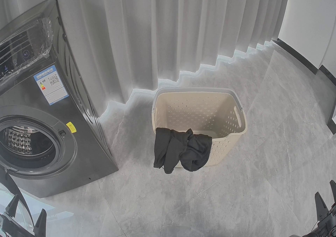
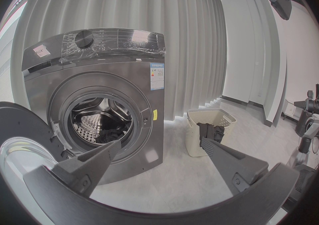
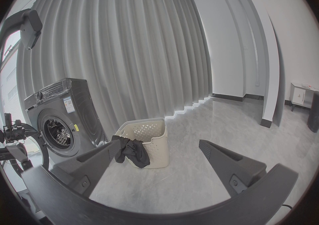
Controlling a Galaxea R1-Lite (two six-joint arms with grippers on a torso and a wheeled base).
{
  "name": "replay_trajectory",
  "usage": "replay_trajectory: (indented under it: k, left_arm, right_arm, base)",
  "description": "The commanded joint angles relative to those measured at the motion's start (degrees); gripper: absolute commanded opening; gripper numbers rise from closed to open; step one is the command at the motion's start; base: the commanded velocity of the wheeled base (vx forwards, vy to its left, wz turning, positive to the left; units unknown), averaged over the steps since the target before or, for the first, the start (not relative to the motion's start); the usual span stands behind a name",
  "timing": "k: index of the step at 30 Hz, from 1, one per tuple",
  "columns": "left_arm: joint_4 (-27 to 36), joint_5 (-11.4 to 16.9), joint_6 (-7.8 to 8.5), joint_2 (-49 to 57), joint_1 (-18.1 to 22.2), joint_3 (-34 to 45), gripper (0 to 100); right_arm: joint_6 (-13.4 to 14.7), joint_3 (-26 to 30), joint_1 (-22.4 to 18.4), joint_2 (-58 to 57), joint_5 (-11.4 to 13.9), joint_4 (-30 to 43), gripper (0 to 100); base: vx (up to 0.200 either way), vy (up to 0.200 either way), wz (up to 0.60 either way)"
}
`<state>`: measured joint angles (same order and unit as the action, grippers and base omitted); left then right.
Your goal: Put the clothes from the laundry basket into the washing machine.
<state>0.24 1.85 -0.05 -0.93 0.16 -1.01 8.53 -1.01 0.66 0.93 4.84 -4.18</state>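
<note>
A cream perforated laundry basket point(image 1: 231, 106) point(image 2: 192, 136) point(image 3: 156, 142) stands on the floor before the curtain. A black garment point(image 1: 182, 148) point(image 2: 210, 131) point(image 3: 133, 151) hangs over its near rim. The grey washing machine point(image 1: 42, 90) point(image 2: 109, 66) point(image 3: 76, 99) is at the left, its round door point(image 2: 23, 136) swung open. Dark clothing point(image 2: 109, 134) lies inside the drum. My left gripper point(image 1: 26, 213) point(image 2: 161, 146) is open and empty, low in front of the machine. My right gripper point(image 1: 326, 195) point(image 3: 159, 146) is open and empty, low at the right, away from the basket.
A long grey curtain point(image 1: 168, 20) hangs behind the machine and basket. Grey tiled floor point(image 1: 210, 195) spreads open between me and the basket. A white wall with dark skirting point(image 1: 308, 20) runs along the right. A small white cabinet point(image 3: 300, 94) stands far right.
</note>
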Motion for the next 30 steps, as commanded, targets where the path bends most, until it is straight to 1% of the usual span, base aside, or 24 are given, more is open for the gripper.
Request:
replay_trajectory:
  k: [1, 3, 6, 10, 12, 13, 15, 16, 17, 18, 19, 20, 21, 23, 25, 26, 27, 28, 30]
  left_arm:
    - [0.02, -0.01, -0.13, 0.84, 0.02, 0.92, 100]
    - [0.02, -0.01, -0.04, 0.84, 0.02, 0.92, 100]
    - [0.02, -0.01, -0.04, 0.93, 0.02, 0.92, 100]
    - [0.02, -0.01, -0.04, 0.93, 0.02, 0.92, 100]
    - [0.02, -0.01, -0.04, 0.84, 0.02, 0.92, 100]
    - [0.02, -0.01, -0.04, 0.84, 0.02, 0.92, 100]
    - [-0.07, -0.01, -0.04, 0.84, 0.02, 0.92, 100]
    - [0.02, -0.01, -0.13, 0.84, 0.02, 0.92, 100]
    - [0.02, -0.01, -0.13, 0.84, 0.02, 0.92, 100]
    - [0.02, -0.01, -0.04, 0.84, 0.02, 0.92, 100]
    - [0.02, -0.01, 0.05, 0.84, 0.02, 0.92, 100]
    - [0.02, -0.01, 0.05, 0.84, 0.02, 0.92, 100]
    - [0.02, -0.01, 0.05, 0.84, 0.02, 0.92, 100]
    - [0.02, -0.01, 0.05, 0.84, 0.02, 0.92, 100]
    - [0.02, -0.01, 0.05, 0.93, 0.02, 0.92, 100]
    - [0.02, -0.01, -0.04, 0.93, 0.02, 0.92, 100]
    - [0.02, -0.01, 0.05, 0.93, 0.02, 0.92, 100]
    - [0.02, -0.01, -0.04, 0.93, 0.02, 0.92, 100]
    - [0.02, -0.01, -0.04, 0.93, 0.02, 0.92, 100]
  right_arm:
    - [-0.36, 1.01, -0.04, -0.84, 0.43, -0.04, 100]
    - [-0.27, 1.01, -0.04, -0.84, 0.52, -0.04, 100]
    - [0.08, 1.01, 0.04, -0.84, 0.87, -0.13, 100]
    - [-0.27, 1.01, -0.04, -0.84, 1.14, -0.04, 100]
    - [-0.71, 1.01, -0.13, -0.84, 2.46, 0.14, 100]
    - [-0.8, 1.01, -0.13, -0.84, 2.63, 0.14, 100]
    - [-1.33, -0.75, -0.04, -0.93, 3.69, -0.74, 100]
    - [-1.33, -3.65, -0.04, -0.84, 4.21, -0.21, 100]
    - [-1.33, -3.65, -0.04, -0.84, 4.21, -0.21, 100]
    - [-1.59, -8.48, 0.4, 0.57, 5.71, 1.11, 100]
    - [-1.59, -10.33, 0.57, 2.59, 7.2, 2.34, 100]
    - [-1.5, -11.64, 0.84, 4.96, 9.4, 3.39, 100]
    - [-1.41, -12.44, 1.1, 6.98, 11.86, 3.92, 100]
    - [-0.54, -13.49, 1.19, 12.08, 17.13, 3.92, 100]
    - [0.87, -14.02, 1.19, 19.02, 21.97, 3.04, 100]
    - [1.57, -14.28, 1.19, 22.28, 23.72, 2.42, 100]
    - [1.84, -14.37, 1.19, 23.51, 24.25, 2.07, 100]
    - [1.93, -14.63, 1.19, 28.17, 25.92, 0.58, 100]
    - [1.75, -14.63, 1.63, 34.58, 26.98, -2.5, 100]
  base:
    - [0.0, -0.2, 0.0]
    - [0.0, -0.2, 0.0]
    - [0.0, 0.0, 0.0]
    - [0.0, 0.0, 0.0]
    - [0.0, 0.0, 0.0]
    - [0.0, 0.0, 0.0]
    - [0.0, 0.0, 0.0]
    - [0.0, -0.2, 0.0]
    - [0.0, -0.2, 0.0]
    - [0.0, -0.2, 0.0]
    - [0.2, -0.2, 0.0]
    - [0.2, -0.2, 0.0]
    - [0.2, -0.2, 0.0]
    - [0.2, 0.0, 0.0]
    - [0.1, 0.0, 0.0]
    - [0.0, 0.0, 0.0]
    - [0.0, 0.0, 0.0]
    - [0.0, 0.0, 0.0]
    - [0.0, 0.0, 0.0]
